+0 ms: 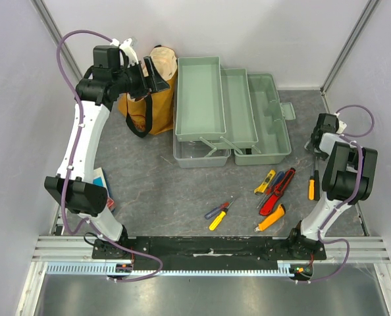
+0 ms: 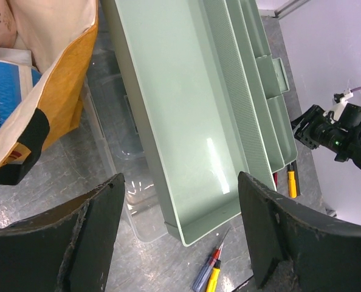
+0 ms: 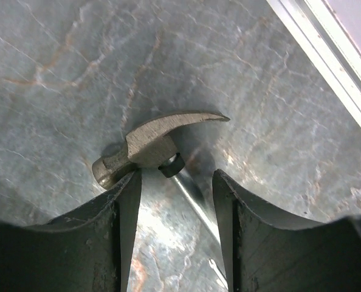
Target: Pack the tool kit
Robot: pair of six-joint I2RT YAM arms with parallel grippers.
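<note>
Steel hammer (image 3: 153,140) lies with shaft between the right pincer's (image 3: 177,176) open jaws, head just beyond.

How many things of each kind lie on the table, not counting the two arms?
Toolbox: 1
Bag: 1
Booklet: 1
Hammer: 1
Smaller hand tools: 7
Total: 11

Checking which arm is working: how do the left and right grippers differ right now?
The left gripper hangs raised beside the toolbox, jaws wide, nothing between them; the right gripper sits low at the table, straddling the hammer shaft. The left's gap looks wider than the right's. Shared: neither grips anything yet.
</note>
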